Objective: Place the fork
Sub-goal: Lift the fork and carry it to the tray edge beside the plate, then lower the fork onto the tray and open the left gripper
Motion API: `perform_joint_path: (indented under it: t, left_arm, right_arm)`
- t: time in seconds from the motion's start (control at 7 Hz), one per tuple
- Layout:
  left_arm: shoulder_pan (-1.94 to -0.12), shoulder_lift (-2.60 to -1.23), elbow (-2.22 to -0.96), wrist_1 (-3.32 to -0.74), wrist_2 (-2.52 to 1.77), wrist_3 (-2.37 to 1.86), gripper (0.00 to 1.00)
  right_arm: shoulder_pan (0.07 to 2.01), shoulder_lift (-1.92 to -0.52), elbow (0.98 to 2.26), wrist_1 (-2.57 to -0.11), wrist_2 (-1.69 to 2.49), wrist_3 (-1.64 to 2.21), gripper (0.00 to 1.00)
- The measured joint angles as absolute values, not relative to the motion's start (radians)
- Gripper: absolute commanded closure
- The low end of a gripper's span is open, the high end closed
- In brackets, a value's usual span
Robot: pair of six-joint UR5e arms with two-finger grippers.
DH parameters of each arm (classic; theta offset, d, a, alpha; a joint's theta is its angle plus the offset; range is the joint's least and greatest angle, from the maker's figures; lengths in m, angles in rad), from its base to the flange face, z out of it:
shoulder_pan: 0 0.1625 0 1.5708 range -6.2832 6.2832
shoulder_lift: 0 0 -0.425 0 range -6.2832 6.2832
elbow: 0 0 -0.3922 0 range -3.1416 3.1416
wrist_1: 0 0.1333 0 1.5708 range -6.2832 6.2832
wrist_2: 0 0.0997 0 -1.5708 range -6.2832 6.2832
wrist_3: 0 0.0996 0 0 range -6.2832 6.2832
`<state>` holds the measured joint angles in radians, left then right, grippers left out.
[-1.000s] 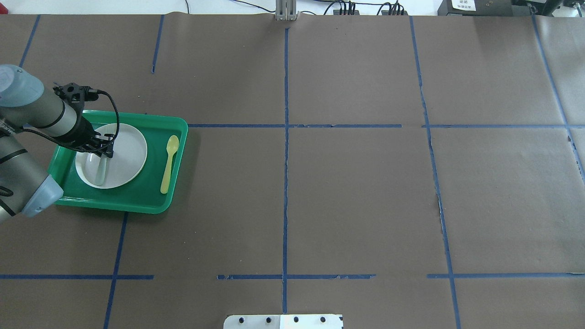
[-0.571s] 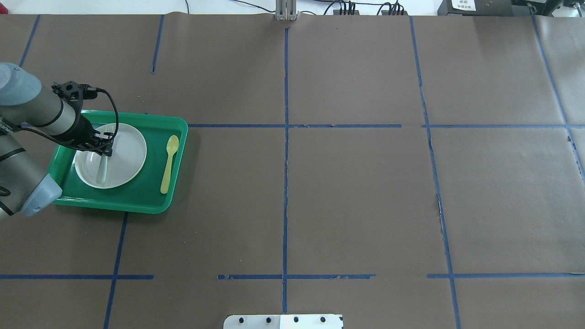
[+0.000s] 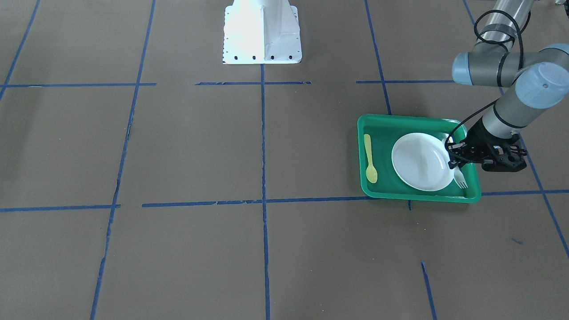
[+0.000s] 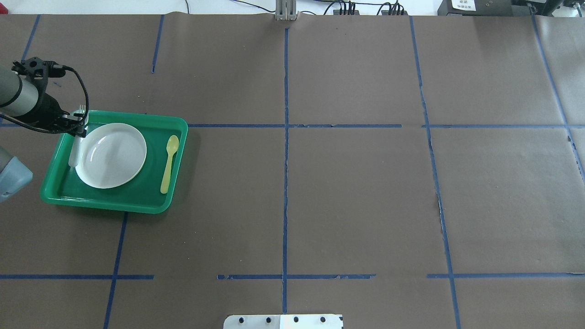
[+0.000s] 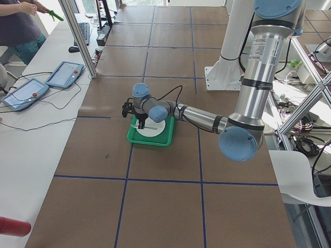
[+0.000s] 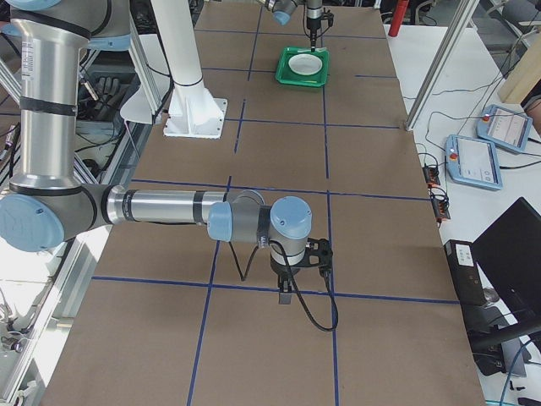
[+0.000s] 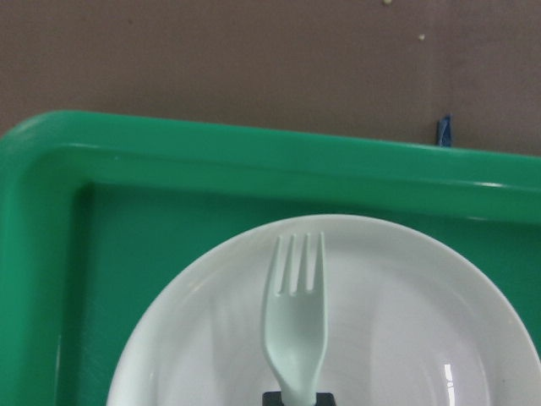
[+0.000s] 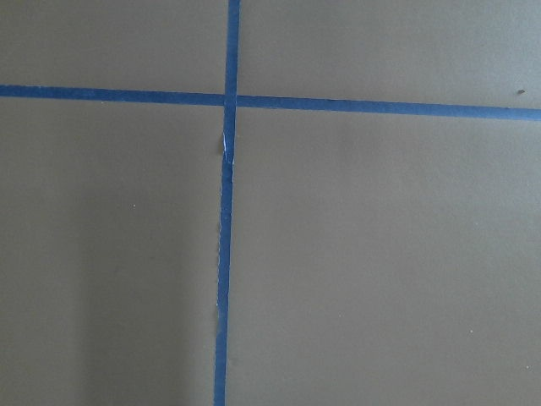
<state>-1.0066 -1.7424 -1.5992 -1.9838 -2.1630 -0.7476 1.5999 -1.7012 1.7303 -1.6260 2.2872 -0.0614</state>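
Swung off the middle of the white plate (image 4: 114, 155) within the last second and out past its outer rim, left fingers (image 4: 77, 129) pinched narrow on the fork (image 4: 73, 153) at its neck, just below the head. Fork now lined up along the strip of green tray (image 4: 109, 204) between plate rim and tray wall, tines reaching ahead of the fingers, handle end trailing behind them. Judged a place setting nearly made, with only the carrying further outward, the lowering and letting go left. Not clear from these views whether yet touching the tray floor. Inside the tray: plate just beside the fingers on their inner side, nothing lying in its middle. Yellow spoon (image 4: 169, 164) flat beyond the plate, on the side away from the fingers. Right fingers (image 6: 287, 296) well away over bare brown surface (image 4: 356, 192); wide or narrow, cannot tell.
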Motion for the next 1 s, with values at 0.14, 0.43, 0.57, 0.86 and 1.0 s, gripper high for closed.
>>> perform_joint_path:
  t: [0.14,0.43,0.57,0.86,1.0]
  left_arm:
    - [-1.018,-1.724,-1.595,-1.990,-2.162,-0.709,1.00]
    - [-1.024,-1.696,-1.591,-1.995,-2.160,-0.675,1.00]
    - [-1.024,-1.689,-1.591,-1.995,-2.160,-0.673,1.00]
    - [-1.023,-1.687,-1.594,-1.996,-2.162,-0.679,1.00]
    - [-1.022,-1.687,-1.596,-1.996,-2.162,-0.681,0.29]
  right_arm:
    - [1.600,-1.701,1.730,-1.626,2.287,-0.061,0.00]
    - [1.600,-1.701,1.730,-1.626,2.287,-0.061,0.00]
    - [1.600,-1.701,1.730,-1.626,2.287,-0.061,0.00]
    - [1.600,-1.701,1.730,-1.626,2.287,-0.061,0.00]
    - [1.600,-1.701,1.729,-1.626,2.287,-0.061,0.00]
